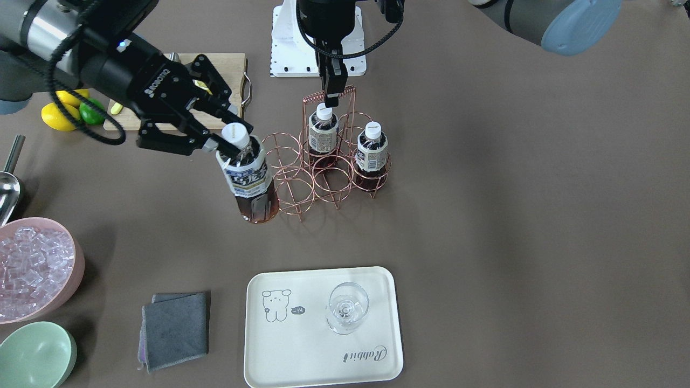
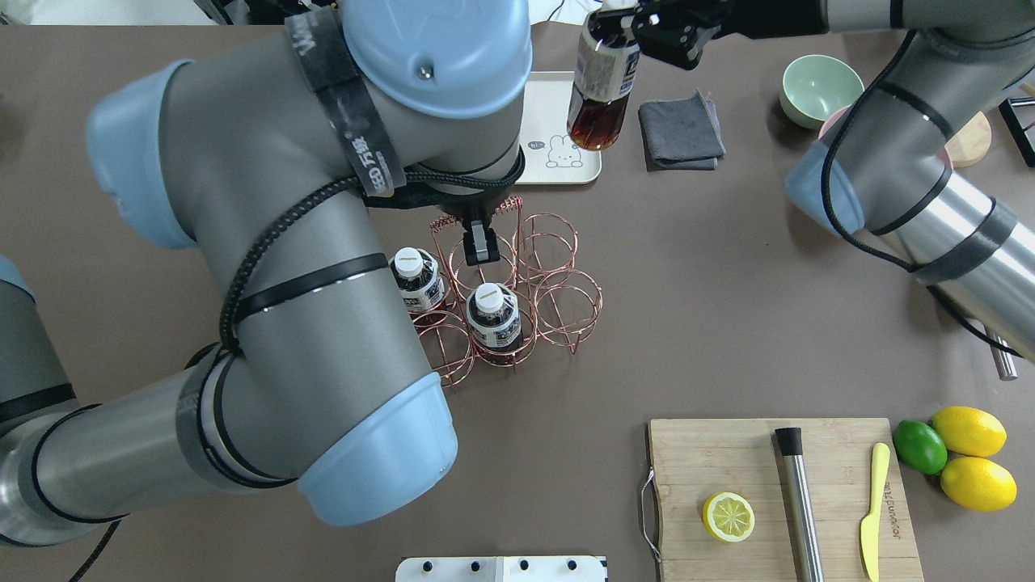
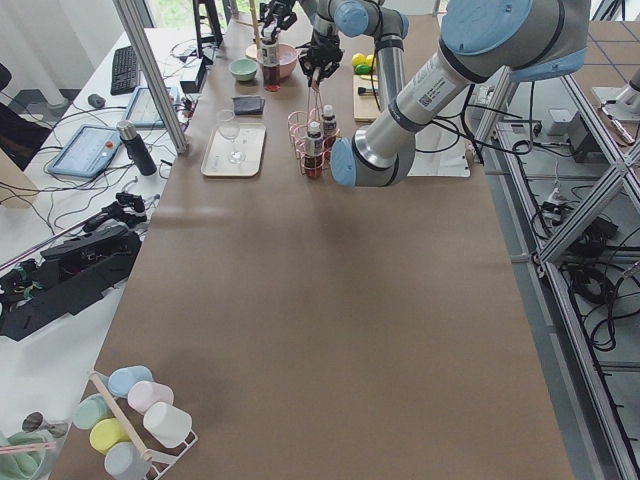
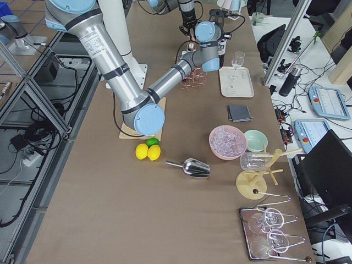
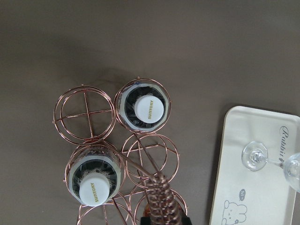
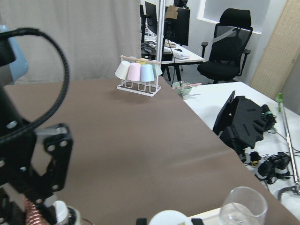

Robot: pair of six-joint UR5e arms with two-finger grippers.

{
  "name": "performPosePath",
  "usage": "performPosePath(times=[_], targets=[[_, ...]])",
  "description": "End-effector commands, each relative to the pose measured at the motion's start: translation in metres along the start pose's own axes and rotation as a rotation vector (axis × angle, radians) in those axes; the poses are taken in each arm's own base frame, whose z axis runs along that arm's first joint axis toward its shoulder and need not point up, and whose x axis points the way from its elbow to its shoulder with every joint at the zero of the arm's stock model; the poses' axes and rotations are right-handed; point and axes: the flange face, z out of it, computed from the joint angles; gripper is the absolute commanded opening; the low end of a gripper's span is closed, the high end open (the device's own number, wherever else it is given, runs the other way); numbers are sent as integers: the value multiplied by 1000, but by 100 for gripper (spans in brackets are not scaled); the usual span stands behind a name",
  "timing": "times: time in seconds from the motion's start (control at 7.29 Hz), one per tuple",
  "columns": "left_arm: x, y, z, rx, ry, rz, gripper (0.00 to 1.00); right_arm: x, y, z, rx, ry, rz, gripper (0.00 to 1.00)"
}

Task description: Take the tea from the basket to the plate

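Right hand (image 1: 230,136) holds tea (image 1: 249,180) over brown table (image 1: 512,226); left hand (image 1: 332,99), basket (image 1: 294,186).

Tea (image 1: 249,178) aloft near basket (image 1: 285,170); plate (image 1: 302,345) well apart.

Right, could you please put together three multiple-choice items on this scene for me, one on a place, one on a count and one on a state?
1. Where does the stemmed glass stand?
A) on the cutting board
B) on the plate
C) in the pink bowl

2. How many tea bottles sit in the basket?
A) one
B) three
C) two

3. What is the right tool doing?
A) gripping a tea bottle by its neck
B) hanging open above the plate
C) gripping the basket's handle

Answers:
1 B: the glass stands upright on the plate.
2 C: two capped bottles fill two cells.
3 A: it clamps the neck, with the bottle in the air outside the basket.
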Motion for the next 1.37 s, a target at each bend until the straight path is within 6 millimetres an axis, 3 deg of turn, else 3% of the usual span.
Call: performPosePath(times=[0.0,0.27,0.41,0.55,0.82,0.96,1.23], targets=[[42,-35,-47,-32,24,-7,0,90,-3,-13,-42,166,26,0],[81,-85,-79,-19,16,34,0,142,5,18,-75,287,71,0],[93,-124,-80,-11,24,62,0,146,11,41,-81,329,87,0],[108,-154,-76,17,40,85,0,137,30,68,-82,328,141,0],[133,-197,-53,90,30,163,0,121,83,124,-33,340,211,0],[163,-235,-61,123,66,166,0,112,99,142,-25,349,210,0],[244,-323,-49,167,41,221,0,91,115,164,-32,344,232,0]])
